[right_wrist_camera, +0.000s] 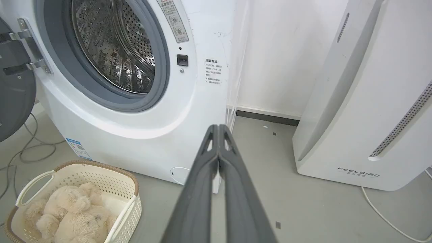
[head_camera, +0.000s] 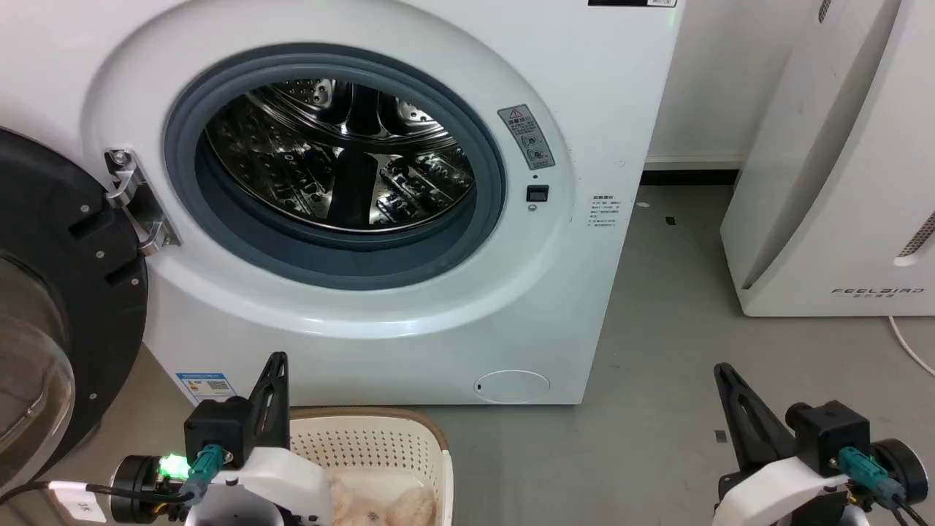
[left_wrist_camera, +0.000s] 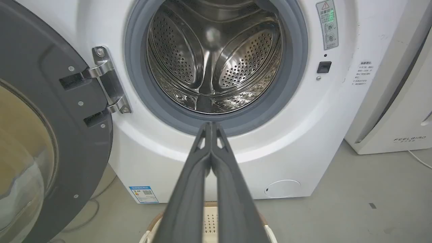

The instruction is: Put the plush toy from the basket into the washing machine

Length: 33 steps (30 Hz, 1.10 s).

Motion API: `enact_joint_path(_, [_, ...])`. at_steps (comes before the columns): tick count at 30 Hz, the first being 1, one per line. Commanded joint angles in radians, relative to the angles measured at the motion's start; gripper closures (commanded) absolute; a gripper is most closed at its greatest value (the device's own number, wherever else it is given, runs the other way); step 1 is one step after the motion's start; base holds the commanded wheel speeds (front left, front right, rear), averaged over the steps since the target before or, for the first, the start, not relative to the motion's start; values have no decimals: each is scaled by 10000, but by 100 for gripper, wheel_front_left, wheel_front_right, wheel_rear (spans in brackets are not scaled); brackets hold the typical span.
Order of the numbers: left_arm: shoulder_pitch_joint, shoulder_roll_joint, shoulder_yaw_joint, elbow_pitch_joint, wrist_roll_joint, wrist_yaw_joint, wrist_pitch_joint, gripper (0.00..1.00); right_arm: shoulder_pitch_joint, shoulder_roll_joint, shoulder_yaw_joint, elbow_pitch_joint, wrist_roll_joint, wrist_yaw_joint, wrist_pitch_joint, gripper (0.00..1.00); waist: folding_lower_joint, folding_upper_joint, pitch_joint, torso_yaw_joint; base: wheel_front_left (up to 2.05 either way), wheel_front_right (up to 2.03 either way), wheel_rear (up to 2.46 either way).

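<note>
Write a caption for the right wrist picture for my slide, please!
Plush toy lies in the basket before the open washing machine, right gripper shut and empty.

Right: tall white appliance (head_camera: 840, 183), lettered FEELBIRD low on its front, with a perforated vent strip (right_wrist_camera: 405, 121) slanting up it. A white cord (head_camera: 911, 351) runs from its base across the grey floor (head_camera: 657, 365). Behind: white wall (head_camera: 723, 73), dark baseboard (head_camera: 690, 177). Left: loose grey cables (right_wrist_camera: 27, 148) on the floor.
</note>
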Motion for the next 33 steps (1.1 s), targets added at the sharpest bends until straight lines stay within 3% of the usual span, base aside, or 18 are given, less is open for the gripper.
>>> enact_joint_path(1, [103,1,-7,-45,28,-55,3,100,-140,-4,-5,-45,-78,-7,7,100,-1,0,0,0,0,0,0])
enact_joint_path(33, [103,1,-7,-45,28,-55,3,100,-140,-4,-5,-45,-78,-7,7,100,-1,0,0,0,0,0,0])
